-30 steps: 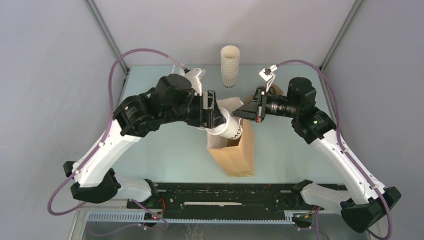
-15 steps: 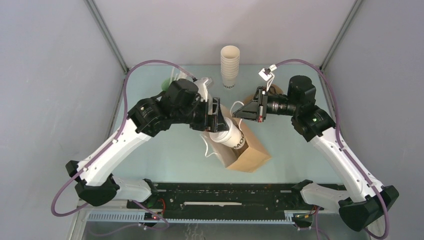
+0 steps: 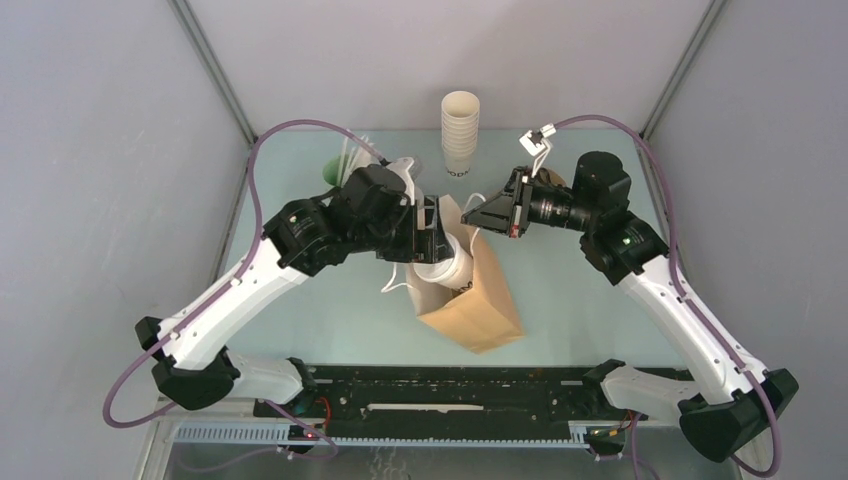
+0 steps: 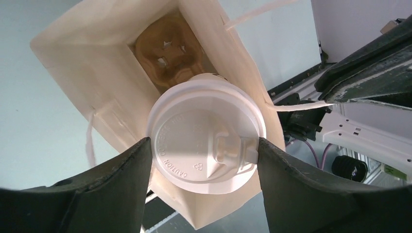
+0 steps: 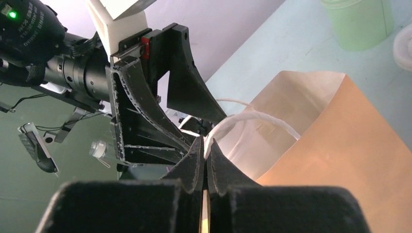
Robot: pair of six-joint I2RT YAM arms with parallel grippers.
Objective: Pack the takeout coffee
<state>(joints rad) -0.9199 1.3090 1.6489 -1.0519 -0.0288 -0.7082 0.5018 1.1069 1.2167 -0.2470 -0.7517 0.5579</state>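
Note:
The takeout coffee (image 4: 206,133), a white cup with a round white lid, hangs lid-up in the mouth of a brown paper bag (image 3: 485,310). My left gripper (image 4: 204,151) is shut on it, one finger (image 4: 124,167) on each side of the lid. From above, the coffee (image 3: 447,270) sits at the bag's open top with dark lettering just showing. A moulded cup carrier (image 4: 167,53) lies at the bag's bottom. My right gripper (image 5: 205,148) is shut on the bag's white handle (image 5: 252,119), holding the mouth open.
A tall stack of lidless white cups (image 3: 460,130) stands at the back centre. A mint-green cup (image 3: 335,170) with straws is at the back left, behind the left arm. The arms' base rail (image 3: 450,395) runs along the near edge.
The left arm has swung the tilted coffee more upright and lower into the bag's mouth. The bag has shifted and turned under the right gripper's hold.

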